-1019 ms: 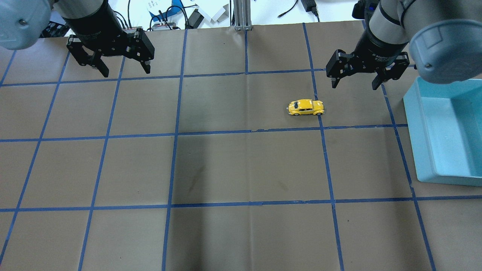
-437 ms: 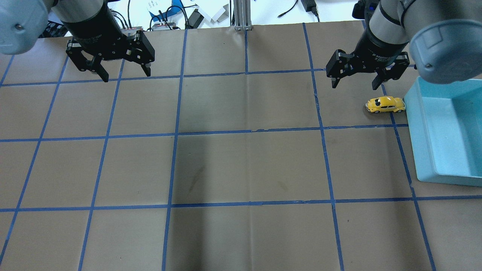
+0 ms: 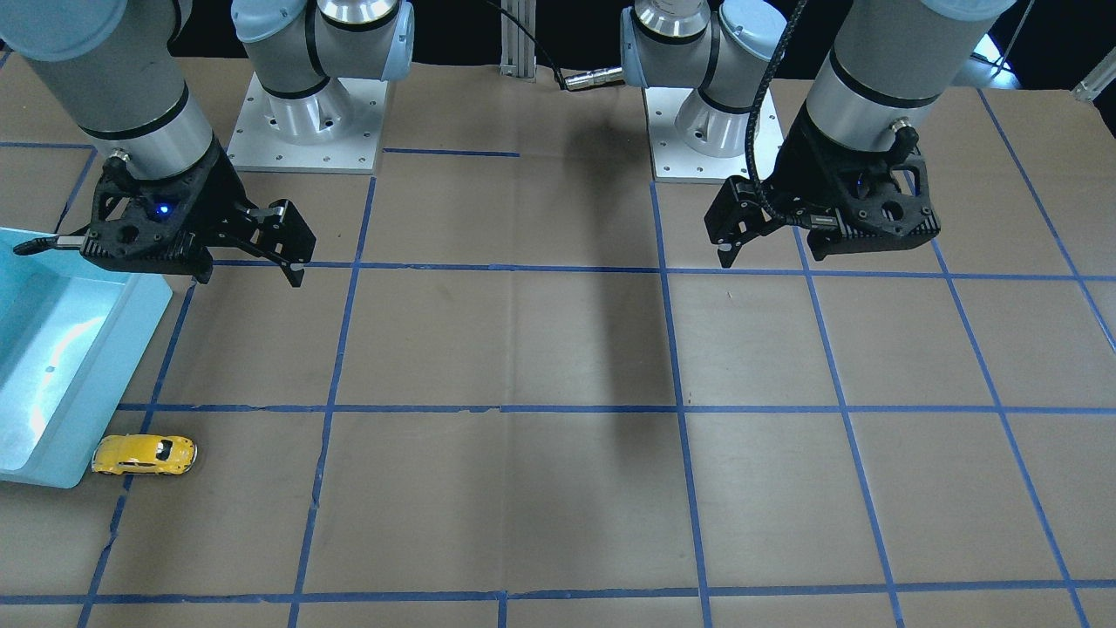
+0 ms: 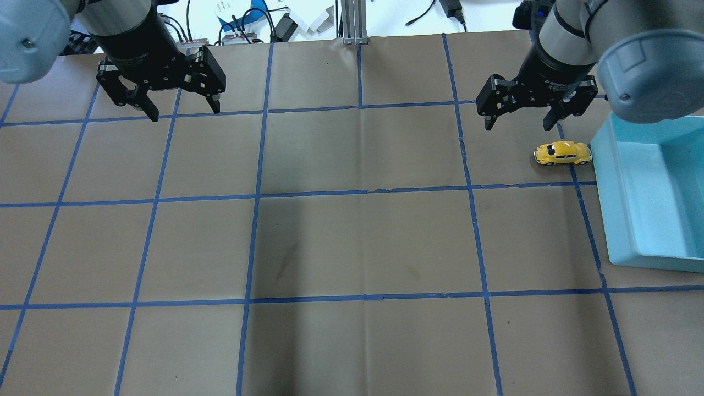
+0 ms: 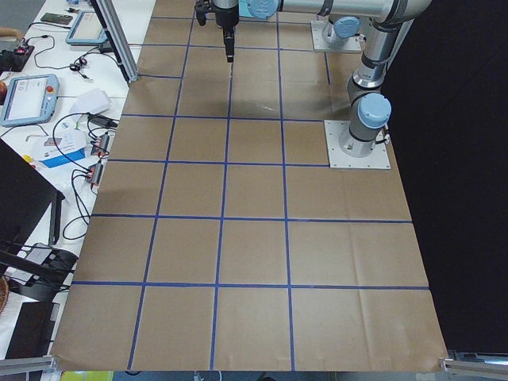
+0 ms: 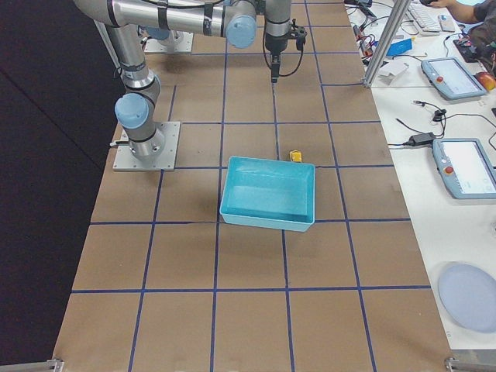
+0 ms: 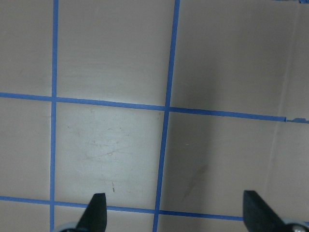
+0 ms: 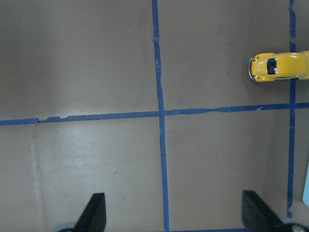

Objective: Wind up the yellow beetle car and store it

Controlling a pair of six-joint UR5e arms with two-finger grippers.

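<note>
**Storing step, judged not yet begun.** The car [image 4: 562, 153] rests on the table [image 4: 363, 242] toward its far right corner, one end touching the outer wall of the bin [image 4: 602, 203]. Its long axis runs parallel to the far edge. The end at the bin is probably the nose, but it is too small to confirm. The right gripper [image 4: 517, 128] hangs near it, fingers spread and empty, opening along that axis. Good practice: turn the wrist a quarter, descend, close across the flanks, then lift above the rim. The left gripper [image 4: 186, 114] is spread and empty, near the far left corner.
</note>
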